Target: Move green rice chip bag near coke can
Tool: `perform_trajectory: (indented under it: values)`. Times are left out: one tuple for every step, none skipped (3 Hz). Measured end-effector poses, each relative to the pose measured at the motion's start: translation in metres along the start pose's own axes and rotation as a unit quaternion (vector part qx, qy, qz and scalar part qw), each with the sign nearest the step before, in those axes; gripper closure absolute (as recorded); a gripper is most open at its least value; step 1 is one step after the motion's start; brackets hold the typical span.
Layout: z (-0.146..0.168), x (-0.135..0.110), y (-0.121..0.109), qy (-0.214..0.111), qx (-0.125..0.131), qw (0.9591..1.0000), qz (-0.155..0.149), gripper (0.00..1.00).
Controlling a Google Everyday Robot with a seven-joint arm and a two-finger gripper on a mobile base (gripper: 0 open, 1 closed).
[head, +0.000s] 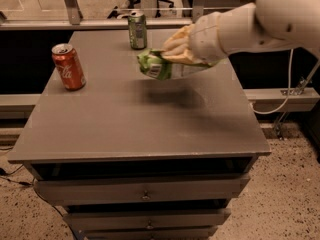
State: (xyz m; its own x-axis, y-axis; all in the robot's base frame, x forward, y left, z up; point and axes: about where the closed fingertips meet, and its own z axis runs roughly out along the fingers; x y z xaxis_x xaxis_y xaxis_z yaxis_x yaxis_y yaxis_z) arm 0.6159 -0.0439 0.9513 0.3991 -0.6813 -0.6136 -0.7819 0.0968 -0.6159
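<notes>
At the far left of the gray table (120, 134), towards the back, the coke can (68, 67) stands upright, red w/ white script & silver top. Bare tabletop lies btwn it and the rest. Further right, at the back edge, a green can (137, 30) stands upright, well apart from the coke can.

Just right of and nearer than that can, the green rice chip bag (156, 67) hangs in the air above the table's middle-right, not touching the surface; its dark shadow (170, 96) falls on the top below it. Bag lies roughly sideways, crinkled, light green & white side facing the camera. It's well apart from the coke can, w/ the green can closer to it.

The gripper (172, 54) sits on the bag's upper right side, pale yellowish fingers (175, 40) closed over it & carrying it. The white arm (250, 26) reaches in from the upper right corner. A cable (289, 79) hangs behind the arm, far right.

Below the tabletop, at front, drawers (145, 194) w/ small knobs; speckled floor (280, 194) at right.
</notes>
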Motion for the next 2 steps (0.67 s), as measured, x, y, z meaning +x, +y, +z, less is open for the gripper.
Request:
perform_trajectory:
  values:
    - [0.034, -0.006, -0.022, -0.018, 0.017, 0.9993, -0.03, 1.0]
    - [0.072, -0.019, -0.025, -0.033, 0.021, 0.9981, -0.048, 1.0]
